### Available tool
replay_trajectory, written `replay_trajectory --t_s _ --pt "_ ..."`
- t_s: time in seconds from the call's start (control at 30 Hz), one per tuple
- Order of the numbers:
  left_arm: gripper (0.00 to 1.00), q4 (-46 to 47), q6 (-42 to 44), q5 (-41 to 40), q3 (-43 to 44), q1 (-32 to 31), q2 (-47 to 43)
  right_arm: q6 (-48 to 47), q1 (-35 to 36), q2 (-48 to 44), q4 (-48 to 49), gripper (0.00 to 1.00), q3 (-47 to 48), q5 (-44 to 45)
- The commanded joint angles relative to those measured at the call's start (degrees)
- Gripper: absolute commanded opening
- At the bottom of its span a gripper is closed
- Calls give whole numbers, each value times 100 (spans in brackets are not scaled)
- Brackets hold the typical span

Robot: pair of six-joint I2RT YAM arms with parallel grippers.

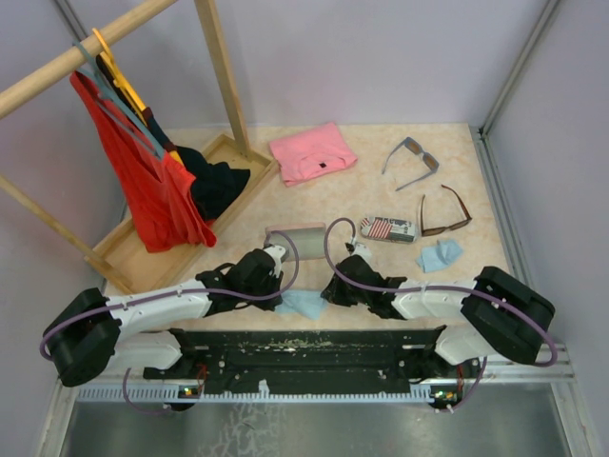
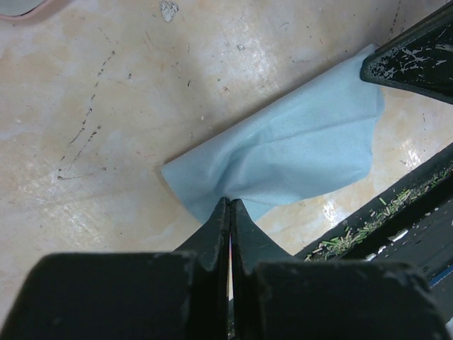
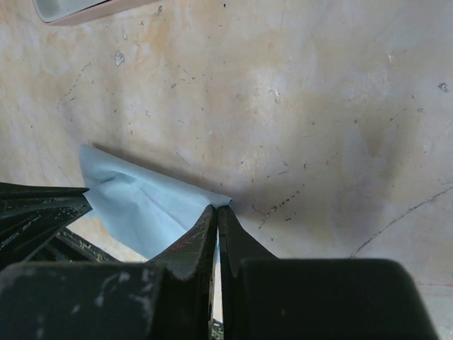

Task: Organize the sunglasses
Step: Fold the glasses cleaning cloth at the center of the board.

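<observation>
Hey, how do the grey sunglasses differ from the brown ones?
The grey sunglasses have a thicker grey-blue frame and dark lenses; the brown sunglasses have a thin brown frame and brownish lenses. The grey sunglasses lie farther back; the brown sunglasses lie nearer, beside the flag case. Both lie flat with their temples unfolded.

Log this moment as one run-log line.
left gripper: shut on near blue cloth | right gripper: shut on same cloth | grey-blue sunglasses, brown sunglasses: untouched
</observation>
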Motion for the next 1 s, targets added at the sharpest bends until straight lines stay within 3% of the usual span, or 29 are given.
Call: replay_trajectory --t_s 0.0,0.57,0.97 --pt "0 33 76 44 54 -25 -132 -71 0 -30 168 1 243 187" --pt "0 85 118 175 48 -34 -160 188 -2 -361 272 0 224 455" --pt "28 97 140 178 36 -57 -173 248 -4 -156 278 0 292 633"
